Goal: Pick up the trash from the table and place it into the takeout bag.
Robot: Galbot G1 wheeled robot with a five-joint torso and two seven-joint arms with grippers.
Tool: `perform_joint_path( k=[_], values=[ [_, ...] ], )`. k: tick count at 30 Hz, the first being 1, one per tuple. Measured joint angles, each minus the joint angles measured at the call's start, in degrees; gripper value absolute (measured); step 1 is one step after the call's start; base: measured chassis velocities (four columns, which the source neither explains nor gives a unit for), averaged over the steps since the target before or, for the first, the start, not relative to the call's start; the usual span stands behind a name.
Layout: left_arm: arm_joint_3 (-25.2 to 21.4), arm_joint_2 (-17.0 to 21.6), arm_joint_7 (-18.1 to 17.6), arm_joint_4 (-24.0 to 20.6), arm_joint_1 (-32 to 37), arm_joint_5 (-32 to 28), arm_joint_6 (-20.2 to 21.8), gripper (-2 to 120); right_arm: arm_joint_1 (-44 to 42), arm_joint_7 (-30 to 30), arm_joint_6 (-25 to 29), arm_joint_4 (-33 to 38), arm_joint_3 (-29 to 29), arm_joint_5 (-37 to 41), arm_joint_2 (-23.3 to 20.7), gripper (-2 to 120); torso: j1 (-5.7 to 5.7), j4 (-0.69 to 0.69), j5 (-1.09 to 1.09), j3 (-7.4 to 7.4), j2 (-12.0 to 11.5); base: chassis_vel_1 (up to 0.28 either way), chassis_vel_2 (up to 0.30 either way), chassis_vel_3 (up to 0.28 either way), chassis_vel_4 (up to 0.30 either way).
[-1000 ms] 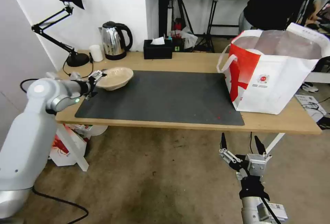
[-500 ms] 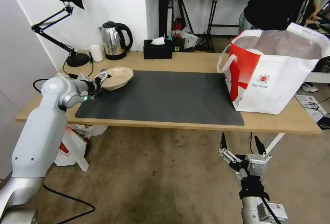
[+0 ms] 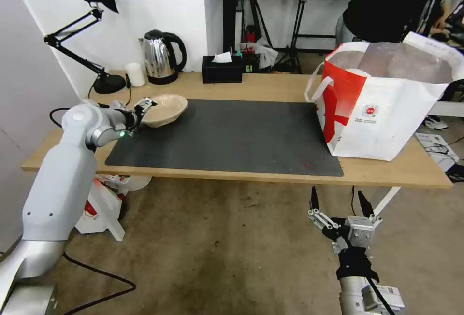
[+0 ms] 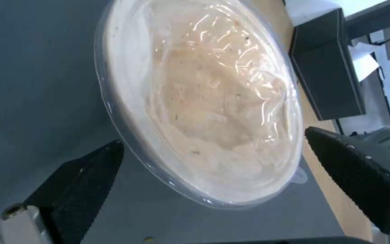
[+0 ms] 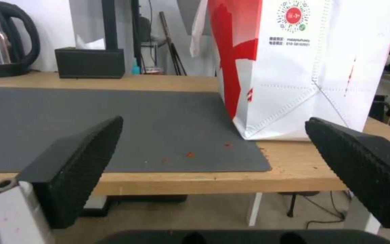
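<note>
Right claw (image 3: pixel 340 202) hangs below the near edge of the surface (image 3: pixel 270 85), fingers spread wide and holding nothing. On the surface, the dark grey mat (image 3: pixel 227 136) covers the middle; the takeout bag (image 3: pixel 386 112) stands upright at its right end, touching the mat's right edge. Left claw (image 3: pixel 140 108) sits at the mat's far-left corner, fingers wide (one on either side of the rim, not closed on it) around the shallow beige pulp bowl (image 3: pixel 164 108), which rests on the mat.
</note>
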Motion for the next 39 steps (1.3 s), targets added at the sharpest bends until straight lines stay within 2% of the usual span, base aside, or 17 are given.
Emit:
perform_joint_path(
  k=[12, 24, 26, 31, 36, 39],
  values=[
    [-1.0, -0.4, 2.3, 3.4, -0.9, 1.2, 0.4, 100, 0.0, 0.0, 0.0, 0.0, 0.0, 0.0, 0.0, 100, -0.01, 0.01, 0.01, 0.00, 0.0, 0.000, 0.000, 0.000, 0.000],
    [0.1, -2.1, 3.3, 7.9, -2.8, 3.4, 1.0, 100, 0.0, 0.0, 0.0, 0.0, 0.0, 0.0, 0.0, 100, 0.00, 0.01, -0.01, 0.00, 0.0, 0.000, 0.000, 0.000, 0.000],
    [0.2, -2.4, 4.1, 8.6, -2.9, 4.3, 1.0, 100, 0.0, 0.0, 0.0, 0.0, 0.0, 0.0, 0.0, 100, -0.01, 0.01, 0.04, -0.01, 0.0, 0.000, 0.000, 0.000, 0.000],
    [0.1, -2.7, 4.8, 8.8, -2.7, 5.2, 1.0, 100, 0.0, 0.0, 0.0, 0.0, 0.0, 0.0, 0.0, 100, -0.01, 0.02, 0.05, -0.03, 0.0, 0.000, 0.000, 0.000, 0.000],
    [0.2, -3.1, 5.1, 9.0, -2.6, 6.0, 1.1, 93, 0.0, 0.0, 0.0, 0.0, 0.0, 0.0, 0.0, 100, -0.03, 0.04, 0.03, -0.03, 0.0, 0.000, 0.000, 0.000, 0.000],
    [0.1, -3.1, 5.2, 8.8, -2.2, 6.2, 1.0, 84, 0.0, 0.0, 0.0, 0.0, 0.0, 0.0, 0.0, 100, -0.03, 0.05, 0.04, -0.03, 0.0, 0.000, 0.000, 0.000, 0.000]
  ],
)
